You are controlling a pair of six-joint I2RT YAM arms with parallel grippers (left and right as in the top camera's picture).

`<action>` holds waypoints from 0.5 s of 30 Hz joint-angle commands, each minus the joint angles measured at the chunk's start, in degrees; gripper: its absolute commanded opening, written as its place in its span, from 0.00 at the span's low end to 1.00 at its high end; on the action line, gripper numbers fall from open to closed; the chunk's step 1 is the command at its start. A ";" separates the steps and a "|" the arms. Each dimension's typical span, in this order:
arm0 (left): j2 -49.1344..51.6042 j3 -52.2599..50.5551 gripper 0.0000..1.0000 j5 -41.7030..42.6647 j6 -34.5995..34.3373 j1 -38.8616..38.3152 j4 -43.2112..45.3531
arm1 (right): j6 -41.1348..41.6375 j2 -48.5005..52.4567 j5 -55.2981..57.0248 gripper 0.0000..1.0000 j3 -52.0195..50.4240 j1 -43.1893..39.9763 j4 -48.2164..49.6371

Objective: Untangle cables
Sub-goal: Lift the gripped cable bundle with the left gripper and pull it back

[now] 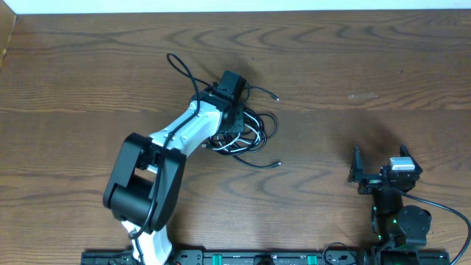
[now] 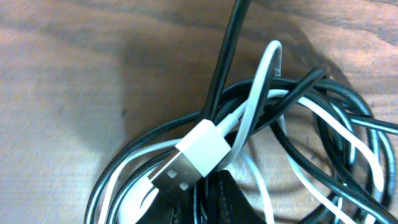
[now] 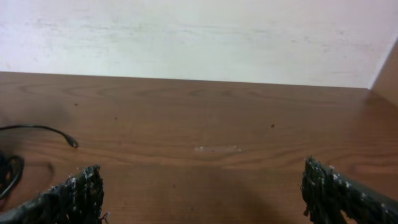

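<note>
On the wooden table (image 1: 353, 66), the cables (image 1: 254, 136) lie as one loose coil just left of centre, under the end of the left arm. The long black strand (image 1: 182, 72) looping up and to the left is the left arm's own cable, not part of the tangle. Two shorter black tails end in small plugs, one pointing right above the coil (image 1: 275, 96) and one pointing right below it (image 1: 277, 163). That makes two loose black ends in the overhead view, though how many black cords there are cannot be told. There is one white cord. In the left wrist view its white USB plug (image 2: 194, 152) lies diagonally across the heap, its metal end aimed down and to the left, with the white cord looping up behind it among the black loops. The left gripper (image 1: 235, 121) sits on the coil with its dark fingers (image 2: 217, 198) closed together. A strand is most likely pinched between them. Well apart, at the right near edge, the right gripper (image 1: 378, 174) has its jaws spread wide with nothing between them.
</note>
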 commanded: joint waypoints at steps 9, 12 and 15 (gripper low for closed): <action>-7.63 -0.35 0.08 7.61 -3.87 0.17 -1.29 | -0.70 -0.55 -0.17 0.99 -0.09 0.28 -0.22; -7.63 -0.35 0.08 7.74 -6.34 0.15 -1.77 | -0.70 -0.55 -0.17 0.99 -0.09 0.28 -0.22; -7.76 -0.35 0.07 10.25 -7.43 0.13 -2.05 | -0.70 -0.55 -0.15 0.99 -0.09 0.28 -0.22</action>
